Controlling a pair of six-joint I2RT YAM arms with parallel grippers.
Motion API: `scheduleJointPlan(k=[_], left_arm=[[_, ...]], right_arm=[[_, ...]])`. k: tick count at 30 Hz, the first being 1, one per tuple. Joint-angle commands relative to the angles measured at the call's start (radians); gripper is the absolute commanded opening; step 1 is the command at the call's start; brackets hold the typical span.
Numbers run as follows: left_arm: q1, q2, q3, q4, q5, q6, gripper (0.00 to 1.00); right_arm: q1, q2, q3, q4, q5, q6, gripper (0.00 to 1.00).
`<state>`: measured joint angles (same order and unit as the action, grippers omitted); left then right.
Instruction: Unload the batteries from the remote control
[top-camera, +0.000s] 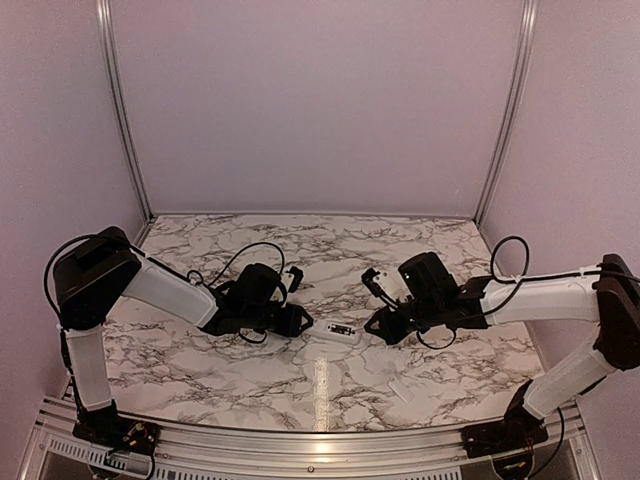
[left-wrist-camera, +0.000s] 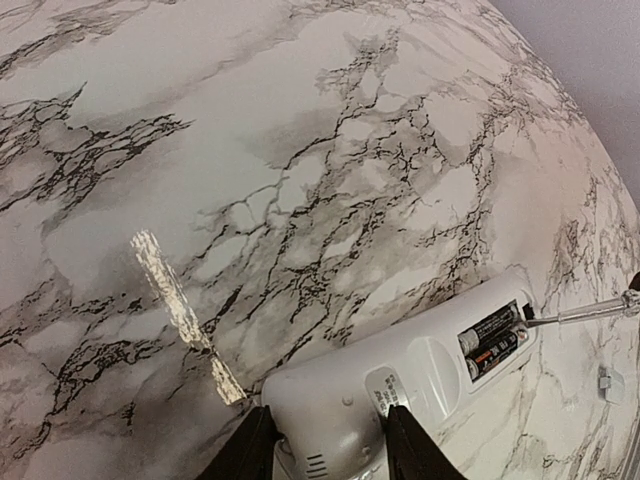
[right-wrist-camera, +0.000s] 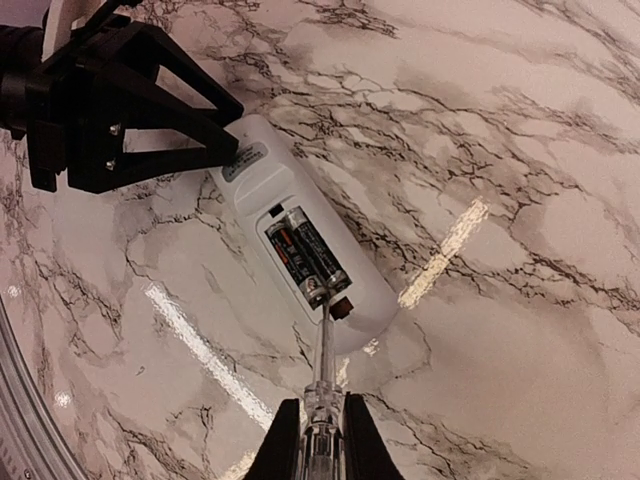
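The left tool (left-wrist-camera: 328, 418) is partly open, squeezing one end of the remote control (right-wrist-camera: 255, 185). The right tool (right-wrist-camera: 320, 408) is closed on a thin stick (right-wrist-camera: 324, 350). Its tip is at the end of the batteries (right-wrist-camera: 305, 255), which sit in the remote just ahead.

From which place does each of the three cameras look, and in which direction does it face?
Top external: above and behind the arm bases, facing down over the marble table; the left arm and right arm meet at the remote control.
Left wrist: looks along the remote control; the left fingers clamp its near end.
Right wrist: looks down the grey stick that the right fingers hold.
Both wrist views share the batteries, from opposite ends.
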<state>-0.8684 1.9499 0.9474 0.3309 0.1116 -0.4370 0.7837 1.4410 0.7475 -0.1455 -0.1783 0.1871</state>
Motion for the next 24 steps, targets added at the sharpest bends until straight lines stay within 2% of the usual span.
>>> scheduleJointPlan(k=[1,24], left_arm=[[-0.024,0.030,0.016,-0.030,0.080,0.007,0.40],[-0.027,0.026,0.014,-0.030,0.083,0.006,0.39]], right_arm=[[0.019,-0.007,-0.043,0.036,-0.146,0.027,0.00],[0.019,-0.053,-0.095,0.117,-0.181,0.049,0.00]])
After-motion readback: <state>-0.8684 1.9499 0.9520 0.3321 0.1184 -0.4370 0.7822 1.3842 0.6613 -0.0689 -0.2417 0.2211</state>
